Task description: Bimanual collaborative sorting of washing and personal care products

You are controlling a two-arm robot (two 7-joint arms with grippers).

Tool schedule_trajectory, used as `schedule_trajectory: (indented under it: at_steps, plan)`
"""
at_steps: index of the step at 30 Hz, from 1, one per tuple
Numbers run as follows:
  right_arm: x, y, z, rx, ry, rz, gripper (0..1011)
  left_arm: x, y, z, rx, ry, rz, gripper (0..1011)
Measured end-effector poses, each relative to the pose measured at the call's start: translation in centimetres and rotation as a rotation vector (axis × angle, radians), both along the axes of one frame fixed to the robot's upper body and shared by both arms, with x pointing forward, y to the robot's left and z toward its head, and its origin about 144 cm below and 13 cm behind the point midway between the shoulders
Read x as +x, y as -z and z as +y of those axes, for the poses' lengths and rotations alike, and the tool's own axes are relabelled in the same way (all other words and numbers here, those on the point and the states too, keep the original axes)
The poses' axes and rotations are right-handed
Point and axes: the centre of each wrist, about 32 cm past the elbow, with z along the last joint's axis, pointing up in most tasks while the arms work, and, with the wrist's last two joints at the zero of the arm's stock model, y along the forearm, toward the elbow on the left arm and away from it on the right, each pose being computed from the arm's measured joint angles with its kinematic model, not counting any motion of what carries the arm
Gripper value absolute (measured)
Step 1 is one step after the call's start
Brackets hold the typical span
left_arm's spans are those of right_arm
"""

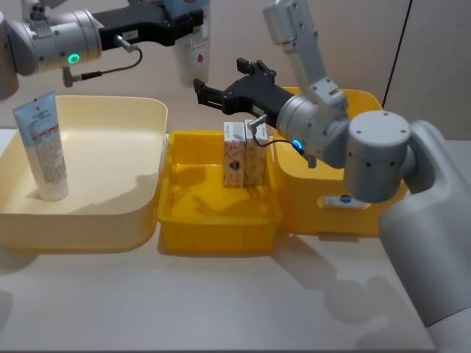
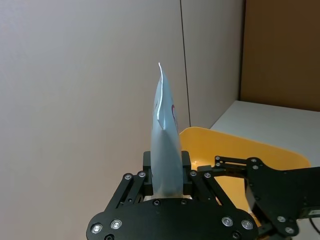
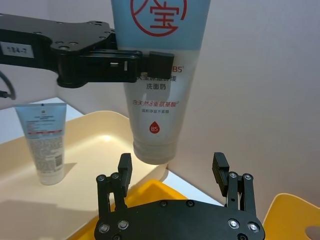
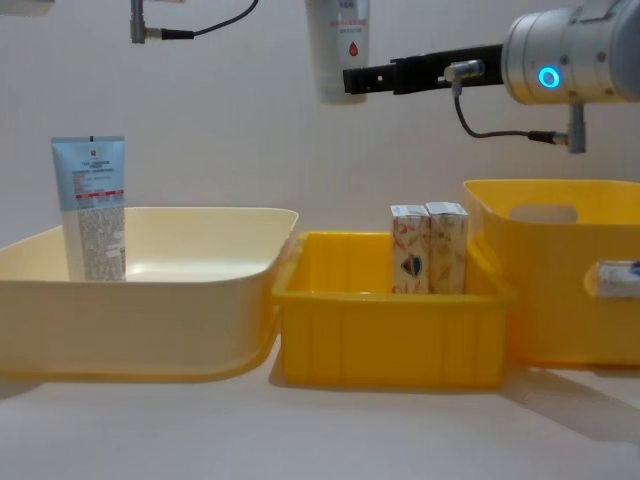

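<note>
A pale blue tube with a red circle logo hangs cap-down high above the bins, and my left gripper is shut on its upper part. My right gripper is open, its fingers spread to either side just short of the tube's white cap. In the head view the right gripper sits below and beside the tube. A second pale blue tube stands upright in the cream bin. Two small white cartons stand side by side in the middle yellow bin.
A larger yellow bin with handle slots stands at the right, touching the middle bin; something with a label shows through its slot. The three bins sit in a row on the white table, with free room in front.
</note>
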Motion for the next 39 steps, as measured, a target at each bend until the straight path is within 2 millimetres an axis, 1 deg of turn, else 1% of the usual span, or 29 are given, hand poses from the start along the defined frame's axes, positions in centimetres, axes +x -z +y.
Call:
schedule_trajectory:
  at_steps: [9, 15, 27, 39]
  plan:
    - [-0.1, 0.3, 1.5, 0.020, 0.042, 0.020, 1001, -0.1, -0.1, -0.4, -0.001, 0.020, 0.013, 292]
    - [0.0, 0.4, 2.4, 0.080, 0.030, 0.068, 1001, -0.1, 0.0, -0.6, -0.002, 0.033, 0.020, 294]
    - [0.4, 0.3, 3.4, 0.161, 0.015, 0.124, 1001, 0.0, 0.1, -0.8, -0.003, 0.048, 0.031, 292]
    - [0.8, -0.2, 4.2, 0.161, 0.048, 0.089, 1001, 0.2, 0.2, -1.0, -0.003, 0.056, 0.038, 292]
